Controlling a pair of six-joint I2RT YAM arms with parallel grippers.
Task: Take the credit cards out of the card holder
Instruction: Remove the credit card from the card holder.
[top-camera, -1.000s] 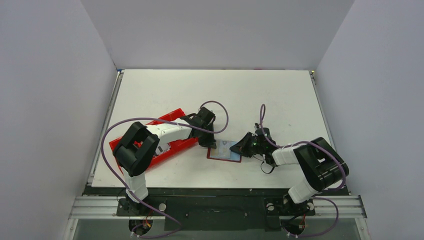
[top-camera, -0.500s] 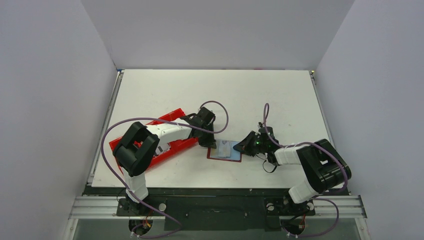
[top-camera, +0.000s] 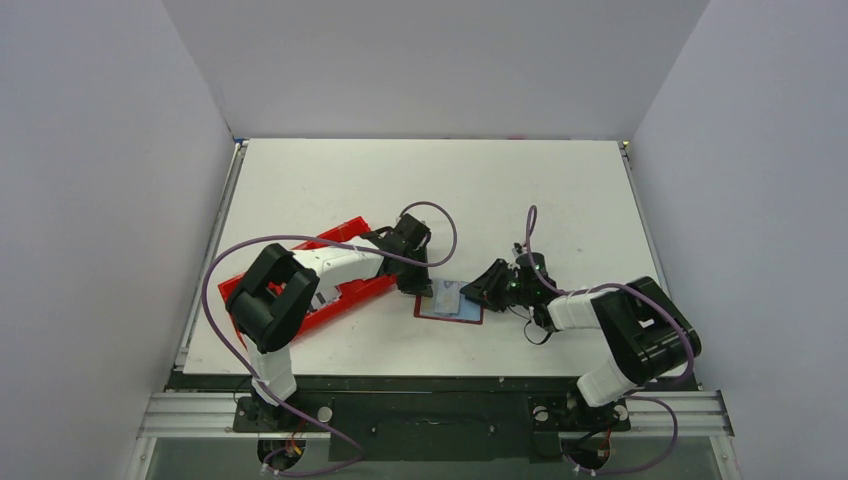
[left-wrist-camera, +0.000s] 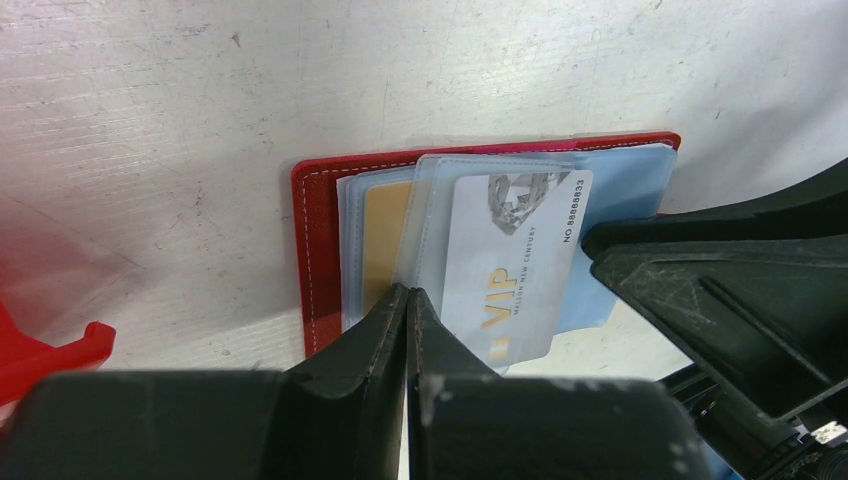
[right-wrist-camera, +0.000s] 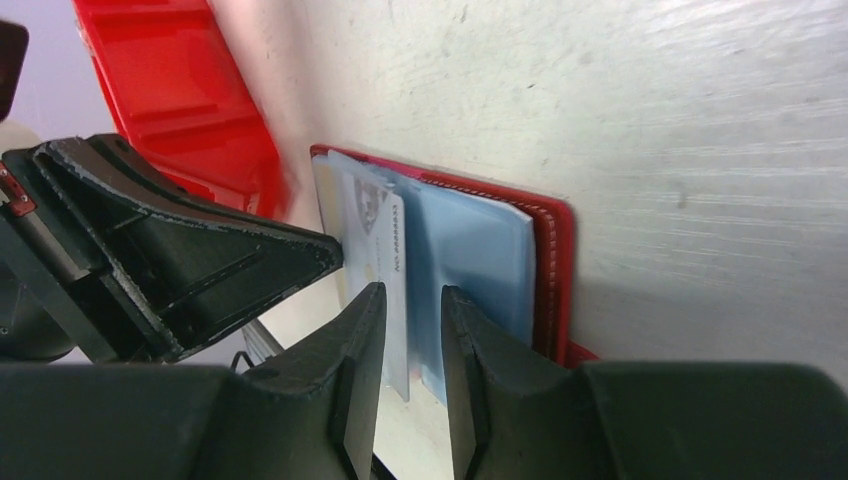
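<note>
Table (top-camera: 500, 180): white, your two arms meet near its middle. Red tray (top-camera: 348, 230) lies under your left arm, near card holder. Card holder (left-wrist-camera: 318, 250) lies open and flat between grippers. Your left gripper (left-wrist-camera: 408, 295): fingers pressed together, tips down on holder's clear sleeve edge. Your right gripper (right-wrist-camera: 412, 290): fingers slightly apart, straddling edge of white VIP card (left-wrist-camera: 510, 270), which pokes past its pocket. Gold-tan card (left-wrist-camera: 385, 240) sits in neighbouring pocket.

Scuffed matt white bench (left-wrist-camera: 150, 100). The card holder (left-wrist-camera: 318, 250) has a stitched red leather-look cover and glossy clear plastic sleeves. Smooth plastic credit cards (left-wrist-camera: 510, 265). Matt black plastic left end effector (left-wrist-camera: 408, 300).
</note>
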